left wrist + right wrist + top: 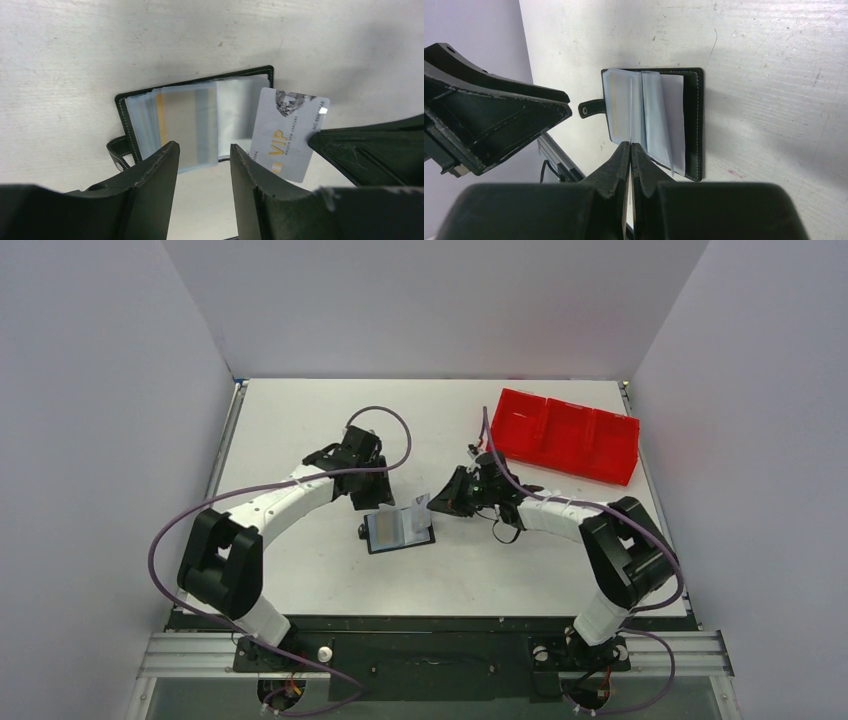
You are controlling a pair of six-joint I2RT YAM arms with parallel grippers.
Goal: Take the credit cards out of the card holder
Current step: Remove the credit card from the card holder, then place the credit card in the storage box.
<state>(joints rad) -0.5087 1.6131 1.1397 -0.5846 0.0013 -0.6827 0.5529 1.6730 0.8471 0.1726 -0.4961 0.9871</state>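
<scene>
The card holder [398,530] [195,125] [694,120] lies open on the table, its clear sleeves fanned out. A card with a gold stripe [161,117] shows through the sleeves. My left gripper [368,502] [202,150] hovers open over the holder's far edge, with nothing between its fingers. My right gripper [437,505] [630,145] is shut on a silver-grey credit card [287,132] marked VIP. It pinches the card by its right edge, just beside the holder's right side. In the right wrist view this card [630,115] shows only edge-on.
A red three-compartment tray [570,435] stands at the back right of the table. Grey walls close in the table on the left, back and right. The left gripper's body [494,115] sits close to the holder's strap side.
</scene>
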